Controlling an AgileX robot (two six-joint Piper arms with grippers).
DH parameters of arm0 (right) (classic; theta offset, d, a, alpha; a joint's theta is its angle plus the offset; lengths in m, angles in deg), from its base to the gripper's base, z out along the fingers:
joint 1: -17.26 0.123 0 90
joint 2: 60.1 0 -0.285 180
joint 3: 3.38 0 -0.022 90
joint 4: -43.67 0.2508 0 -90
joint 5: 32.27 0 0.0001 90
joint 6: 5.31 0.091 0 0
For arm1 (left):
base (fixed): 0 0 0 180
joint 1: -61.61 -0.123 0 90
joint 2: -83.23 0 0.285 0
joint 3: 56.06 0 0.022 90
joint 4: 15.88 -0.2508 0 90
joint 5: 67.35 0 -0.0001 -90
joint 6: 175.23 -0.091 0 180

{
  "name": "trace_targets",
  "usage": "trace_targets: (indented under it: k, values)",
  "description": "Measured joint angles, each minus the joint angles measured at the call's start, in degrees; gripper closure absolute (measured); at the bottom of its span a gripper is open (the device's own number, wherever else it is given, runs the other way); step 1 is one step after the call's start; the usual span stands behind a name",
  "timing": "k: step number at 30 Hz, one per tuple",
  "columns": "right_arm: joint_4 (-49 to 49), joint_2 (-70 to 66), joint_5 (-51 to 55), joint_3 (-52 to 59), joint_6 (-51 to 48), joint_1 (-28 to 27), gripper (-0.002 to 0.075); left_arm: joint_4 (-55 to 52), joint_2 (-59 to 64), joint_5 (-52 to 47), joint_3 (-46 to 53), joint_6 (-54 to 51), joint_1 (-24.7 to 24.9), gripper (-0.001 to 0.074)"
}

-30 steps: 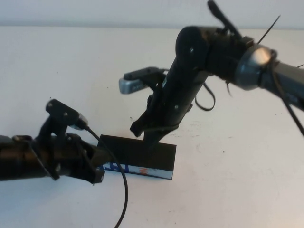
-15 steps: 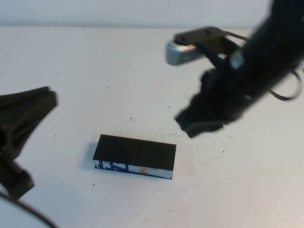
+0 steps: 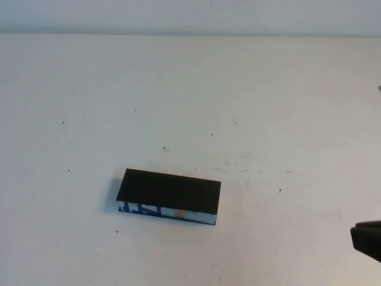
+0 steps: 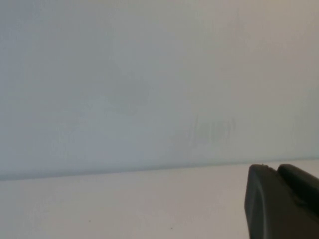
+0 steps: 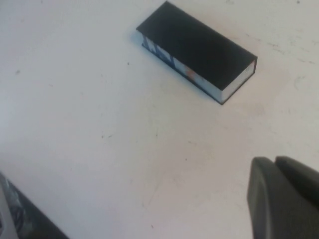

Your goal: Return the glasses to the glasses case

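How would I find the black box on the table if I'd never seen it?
Look at the big white table: near the middle, toward the robot's side, lies the glasses case, shut. It is a flat black box with a white side strip printed blue and orange. The right gripper peeks in at the table's right edge; the left gripper shows only in the left wrist view.

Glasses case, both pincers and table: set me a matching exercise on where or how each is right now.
Things:
1. glasses case
2. left pincer
3. right pincer
4. table

Place or state:
A. out of the high view, its wrist camera facing a pale wall
B. white, with small dark specks
C. black, lying flat, printed white strip toward the robot
D. at the high view's lower right edge, apart from the box

Pairs: 1-C, 2-A, 3-D, 4-B
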Motion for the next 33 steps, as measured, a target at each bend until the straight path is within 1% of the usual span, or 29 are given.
trace_targets:
  k: [4,8,12,17,20,29,33]
  values:
    - [0.1,8.2,-7.9,8.4,0.0,0.0,0.0737,0.4,-4.0,3.9,5.3,0.0,0.0,0.0736]
    - [0.3,12.7,-19.1,16.1,-0.7,0.0,0.0737,0.6,-4.4,6.9,10.4,0.0,0.0,0.0736]
    - [1.7,13.6,-30.3,23.5,-1.0,0.0,0.0737,1.9,-4.4,7.7,11.1,0.0,0.0,0.0736]
    - [4.3,13.4,-40.5,30.0,-1.0,0.0,0.0737,2.3,-4.4,7.8,11.1,-0.1,0.0,0.0736]
    - [4.9,13.0,-41.9,31.7,-1.0,0.0,0.0737,2.3,-4.4,8.0,11.2,-0.1,0.0,0.0736]
    - [5.8,12.9,-41.9,34.7,-1.0,0.0,0.0737,2.3,-4.4,8.2,11.2,-0.1,0.0,0.0736]
    - [2.8,13.2,-44.3,36.1,-1.0,0.0,0.0737,2.3,-4.4,8.2,11.2,-0.1,0.0,0.0736]
